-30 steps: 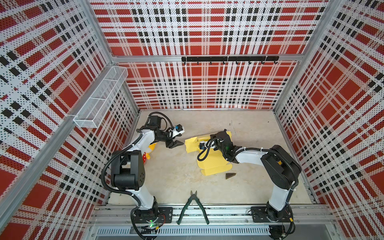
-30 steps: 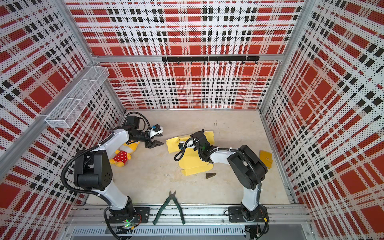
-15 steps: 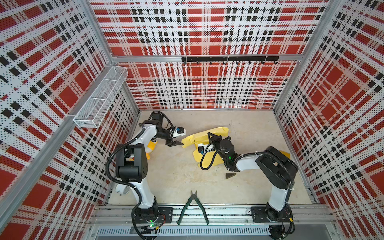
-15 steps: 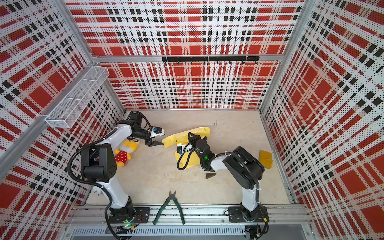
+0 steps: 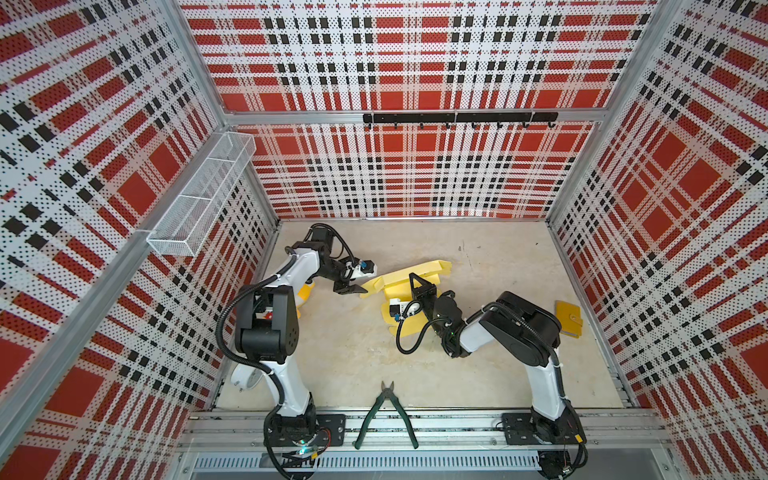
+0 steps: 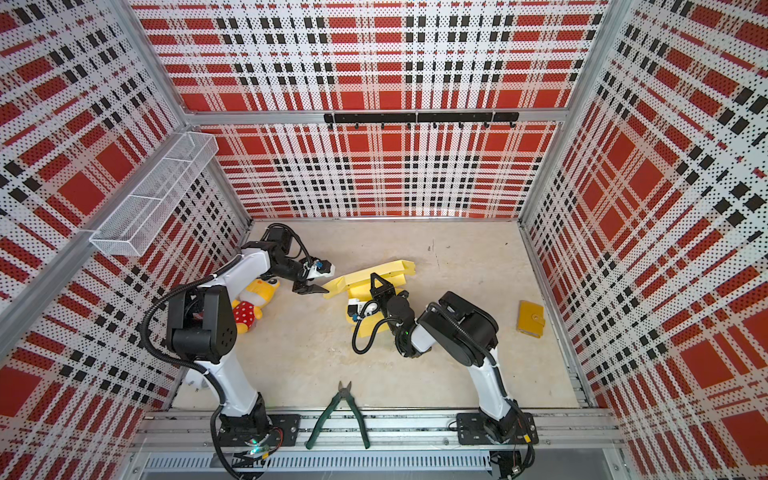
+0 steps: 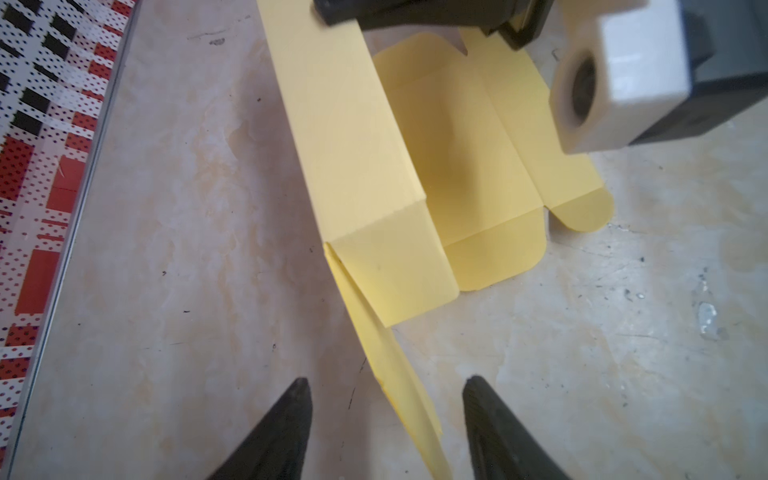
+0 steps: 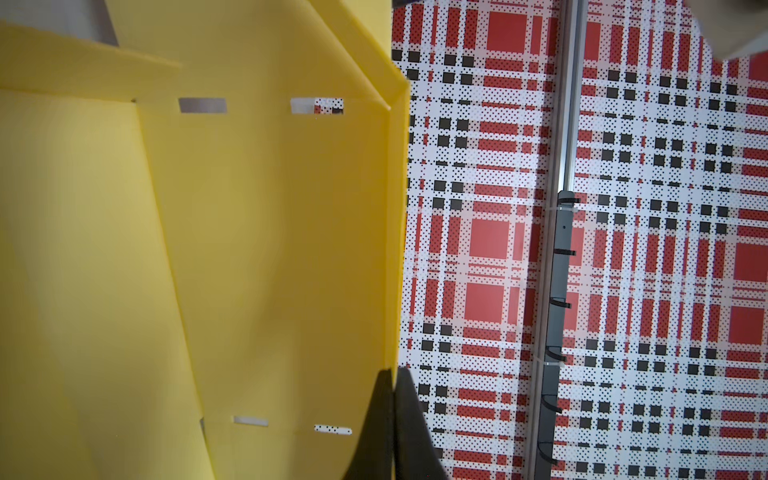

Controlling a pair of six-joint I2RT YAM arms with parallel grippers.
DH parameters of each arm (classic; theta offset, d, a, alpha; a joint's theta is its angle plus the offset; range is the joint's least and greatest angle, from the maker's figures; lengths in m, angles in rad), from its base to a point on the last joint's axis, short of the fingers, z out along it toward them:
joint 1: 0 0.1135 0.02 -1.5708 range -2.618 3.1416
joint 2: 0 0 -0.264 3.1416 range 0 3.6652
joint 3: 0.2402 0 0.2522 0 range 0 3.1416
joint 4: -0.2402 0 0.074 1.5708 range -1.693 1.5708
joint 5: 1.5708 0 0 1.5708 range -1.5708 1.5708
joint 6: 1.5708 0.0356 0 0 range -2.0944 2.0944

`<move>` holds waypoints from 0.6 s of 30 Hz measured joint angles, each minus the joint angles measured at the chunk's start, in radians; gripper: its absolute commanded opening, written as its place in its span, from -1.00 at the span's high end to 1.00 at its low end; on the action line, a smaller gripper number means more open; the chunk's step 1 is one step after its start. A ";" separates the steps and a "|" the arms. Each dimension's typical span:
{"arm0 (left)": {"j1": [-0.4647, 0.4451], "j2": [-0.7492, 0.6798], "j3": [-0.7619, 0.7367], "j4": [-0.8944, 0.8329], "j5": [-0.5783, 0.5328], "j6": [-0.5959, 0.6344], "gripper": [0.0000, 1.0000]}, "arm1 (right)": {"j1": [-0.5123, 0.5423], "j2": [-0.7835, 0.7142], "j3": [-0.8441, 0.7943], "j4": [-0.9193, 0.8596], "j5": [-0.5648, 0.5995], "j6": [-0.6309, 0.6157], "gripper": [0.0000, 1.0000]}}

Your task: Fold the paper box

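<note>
In both top views the paper box [image 5: 419,272] [image 6: 384,270], a partly folded pale yellow sheet, sits near the middle of the table [image 5: 498,374], one long panel raised and the rest lying flat toward the near side. The right gripper [image 5: 412,277] [image 6: 375,276] is pinched closed on that raised panel. The left gripper [image 5: 350,289] [image 6: 311,289] stands moderately wide at the box's left end. A plush toy [image 6: 253,301] lies at the left beside the left arm. Green-handled pliers [image 5: 384,409] rest at the near edge, and a small orange-yellow flat piece [image 5: 568,320] lies well apart at the right. In the left wrist view the left gripper [image 7: 387,380] has its dark fingers [image 7: 286,424] spread, with a narrow flap of the paper box [image 7: 361,166] running between them; contact cannot be told. Rounded flaps lie flat on the table [image 7: 166,249]. In the right wrist view the right gripper [image 8: 392,374] clamps the folded edge of the paper box [image 8: 270,249]. Small rectangular slots [image 8: 203,105] are cut through the sheet, and a black hook rail [image 8: 557,311] crosses the plaid wall behind.
</note>
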 measured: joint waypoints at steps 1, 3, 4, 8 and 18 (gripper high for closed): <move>-0.009 0.000 -0.021 0.023 -0.011 -0.015 -0.15 | 0.002 0.000 -0.005 0.004 0.002 0.000 1.00; -0.027 0.000 -0.050 0.053 -0.033 -0.037 -0.01 | 0.005 0.000 -0.011 0.008 0.008 0.000 1.00; -0.036 0.000 -0.056 0.064 -0.042 -0.047 0.05 | 0.005 0.000 -0.014 0.010 0.011 0.000 1.00; -0.068 -0.006 -0.088 0.145 -0.088 -0.084 0.33 | 0.014 0.000 -0.022 0.019 0.029 0.000 1.00; -0.094 -0.069 -0.216 0.369 -0.157 -0.194 0.77 | 0.021 0.001 -0.056 0.036 0.053 0.008 0.56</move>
